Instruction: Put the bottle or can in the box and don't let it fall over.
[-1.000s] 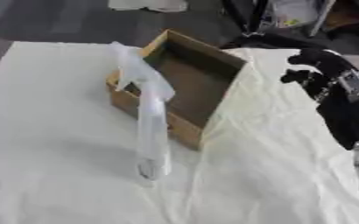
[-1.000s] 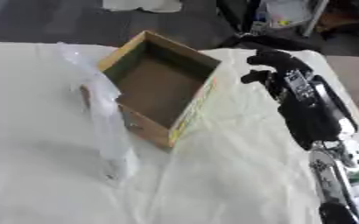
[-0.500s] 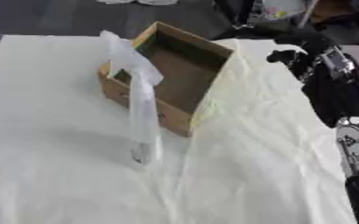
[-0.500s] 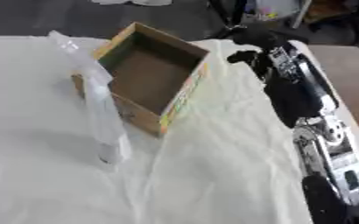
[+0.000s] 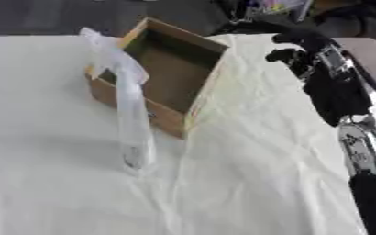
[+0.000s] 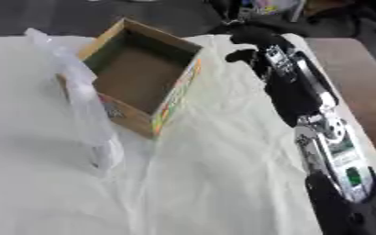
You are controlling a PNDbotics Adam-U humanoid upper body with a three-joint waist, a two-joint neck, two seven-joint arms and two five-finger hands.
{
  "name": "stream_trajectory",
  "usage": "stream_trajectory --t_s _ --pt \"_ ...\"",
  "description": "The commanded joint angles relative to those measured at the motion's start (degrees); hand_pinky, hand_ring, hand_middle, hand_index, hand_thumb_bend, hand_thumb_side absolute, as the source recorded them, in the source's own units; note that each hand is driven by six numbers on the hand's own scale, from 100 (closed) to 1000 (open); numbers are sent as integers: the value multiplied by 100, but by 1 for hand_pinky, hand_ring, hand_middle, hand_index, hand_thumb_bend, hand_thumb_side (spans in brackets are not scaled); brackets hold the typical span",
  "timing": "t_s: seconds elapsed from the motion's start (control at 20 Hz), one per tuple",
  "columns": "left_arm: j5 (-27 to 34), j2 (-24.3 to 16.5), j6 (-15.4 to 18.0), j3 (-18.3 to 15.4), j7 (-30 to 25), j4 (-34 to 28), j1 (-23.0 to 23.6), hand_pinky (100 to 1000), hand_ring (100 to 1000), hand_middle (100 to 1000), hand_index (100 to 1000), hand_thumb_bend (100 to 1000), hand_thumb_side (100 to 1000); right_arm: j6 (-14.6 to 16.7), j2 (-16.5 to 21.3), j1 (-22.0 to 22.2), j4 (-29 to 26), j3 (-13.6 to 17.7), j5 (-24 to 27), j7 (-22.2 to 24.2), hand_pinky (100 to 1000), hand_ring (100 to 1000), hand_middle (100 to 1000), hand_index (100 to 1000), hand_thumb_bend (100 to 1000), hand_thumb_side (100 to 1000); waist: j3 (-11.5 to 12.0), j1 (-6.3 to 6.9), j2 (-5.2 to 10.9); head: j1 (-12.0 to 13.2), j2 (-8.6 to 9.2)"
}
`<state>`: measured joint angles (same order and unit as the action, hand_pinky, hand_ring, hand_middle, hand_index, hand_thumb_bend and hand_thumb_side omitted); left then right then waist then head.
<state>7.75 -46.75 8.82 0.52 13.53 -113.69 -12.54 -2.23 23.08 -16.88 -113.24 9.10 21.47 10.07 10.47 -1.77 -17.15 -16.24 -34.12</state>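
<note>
The open brown cardboard box (image 5: 171, 69) is sitting empty. A clear plastic bottle (image 5: 133, 120) is standing upright against its near-left wall, awaiting pickup. The black right hand (image 5: 300, 50) is hovering beside the box's right rim, fingers curled, holding nothing.

Creased pale cloth (image 5: 247, 151) over the table, dark floor (image 5: 55, 16) beyond, blurred clutter (image 6: 279, 7) far right.

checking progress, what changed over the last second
The whole picture shifted, so the camera moved. The black right robot hand stayed raised right of the open brown cardboard box, holding nothing. The clear plastic bottle stayed standing by the box's left wall.
</note>
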Motion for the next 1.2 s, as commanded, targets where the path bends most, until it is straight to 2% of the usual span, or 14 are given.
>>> stream_trajectory --t_s 0.05,0.2,0.45,0.7,0.95,1.2 --pt "-9 -697 -16 -48 -355 -90 -9 901 470 691 664 100 796 -18 201 3 -135 35 -44 -21 967 693 754 799 100 660 27 41 160 -69 -15" --pt "-126 -1064 17 -81 -858 -90 -120 890 484 701 685 100 799 -26 225 40 -135 41 -61 -32 967 690 754 799 100 662 70 49 185 -104 -46" --pt "-281 -1449 73 -121 -1760 -90 -491 877 520 718 730 100 818 -42 266 87 -135 37 -77 -40 967 688 752 798 100 663 143 71 236 -63 -221" --pt "-321 -1667 15 -45 -3075 -90 -996 880 588 742 777 100 832 -64 291 112 -135 10 -83 -21 966 686 752 798 100 664 184 88 291 -111 -245" --pt "-190 -1899 -184 62 -4166 -90 -1572 878 649 758 812 100 846 -58 329 126 -135 -17 -93 13 966 685 752 798 100 662 183 102 319 -197 -225" --pt "-49 -2013 -433 325 -4722 -90 -2265 875 680 765 829 100 860 -53 353 124 -129 -50 -93 40 965 685 751 798 100 663 165 115 333 -196 -220"
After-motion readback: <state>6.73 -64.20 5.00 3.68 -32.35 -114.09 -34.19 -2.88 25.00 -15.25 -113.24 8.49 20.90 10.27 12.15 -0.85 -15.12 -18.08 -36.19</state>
